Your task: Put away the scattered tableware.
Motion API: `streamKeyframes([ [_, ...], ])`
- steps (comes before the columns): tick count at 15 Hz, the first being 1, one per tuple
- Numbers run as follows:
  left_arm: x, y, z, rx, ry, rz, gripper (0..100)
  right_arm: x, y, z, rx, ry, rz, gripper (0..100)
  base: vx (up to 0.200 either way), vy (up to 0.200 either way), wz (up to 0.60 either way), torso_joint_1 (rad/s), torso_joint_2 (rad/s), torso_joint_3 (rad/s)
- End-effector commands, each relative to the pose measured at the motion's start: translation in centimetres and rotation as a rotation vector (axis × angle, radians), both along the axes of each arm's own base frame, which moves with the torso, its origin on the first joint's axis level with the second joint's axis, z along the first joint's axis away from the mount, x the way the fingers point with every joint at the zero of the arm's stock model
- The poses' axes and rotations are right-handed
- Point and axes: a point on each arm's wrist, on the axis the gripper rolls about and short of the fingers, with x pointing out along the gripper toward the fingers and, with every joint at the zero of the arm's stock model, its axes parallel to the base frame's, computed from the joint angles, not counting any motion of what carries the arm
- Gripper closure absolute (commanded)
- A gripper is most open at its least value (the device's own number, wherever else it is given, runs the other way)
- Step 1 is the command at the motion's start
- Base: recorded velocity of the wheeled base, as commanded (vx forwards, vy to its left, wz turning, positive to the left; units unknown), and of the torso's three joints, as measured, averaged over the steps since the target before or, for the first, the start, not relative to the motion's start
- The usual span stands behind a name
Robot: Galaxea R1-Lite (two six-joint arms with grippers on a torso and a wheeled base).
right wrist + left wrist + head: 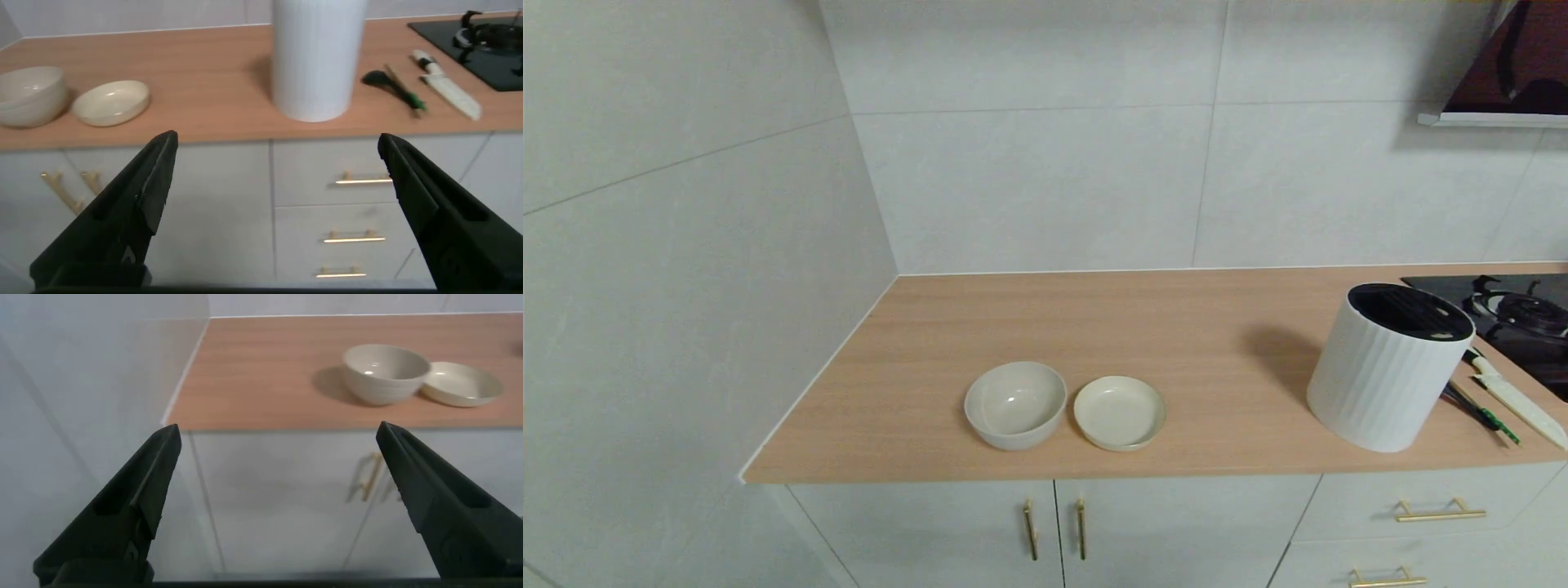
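A cream bowl and a shallower cream dish sit side by side near the front edge of the wooden counter. A white ribbed cylindrical holder with a black slotted top stands at the right. Beside it lie a white-handled knife and dark utensils with a green tip. My left gripper is open, below and in front of the counter, facing the bowl and dish. My right gripper is open too, facing the holder, the bowl, the dish and the knife.
A black gas hob occupies the counter's far right, under a range hood. Tiled walls close the left and back. Below are white cabinet doors with gold handles and drawers. Bare counter lies behind the bowls.
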Motion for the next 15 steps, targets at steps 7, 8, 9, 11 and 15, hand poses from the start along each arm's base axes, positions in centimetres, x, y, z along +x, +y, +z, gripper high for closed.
streamKeyframes([
  [7,0.0,0.0,0.0,0.0,0.0,0.0,0,0.01,0.0,0.0,0.0,0.001,0.0,0,0.0,0.057,0.0,0.001,0.0,0.001],
  [8,0.0,0.0,0.0,0.0,0.0,0.0,0,0.01,0.0,0.0,0.0,0.001,0.0,0,0.0,0.0,0.0,0.0,0.0,0.0],
  [9,0.0,0.0,0.0,0.001,0.0,0.0,0,0.01,0.0,0.0,0.0,0.001,0.0,0,0.0,0.0,0.0,0.0,0.0,0.0],
  [11,0.0,0.0,0.0,0.001,0.0,0.001,0,0.01,0.0,0.0,0.0,0.001,0.0,0,0.0,0.0,0.0,0.0,0.0,0.0],
  [15,0.0,0.0,0.0,0.001,0.0,0.001,0,0.01,0.0,0.0,0.0,0.001,0.0,0,0.0,0.0,0.0,-0.015,0.02,0.018],
])
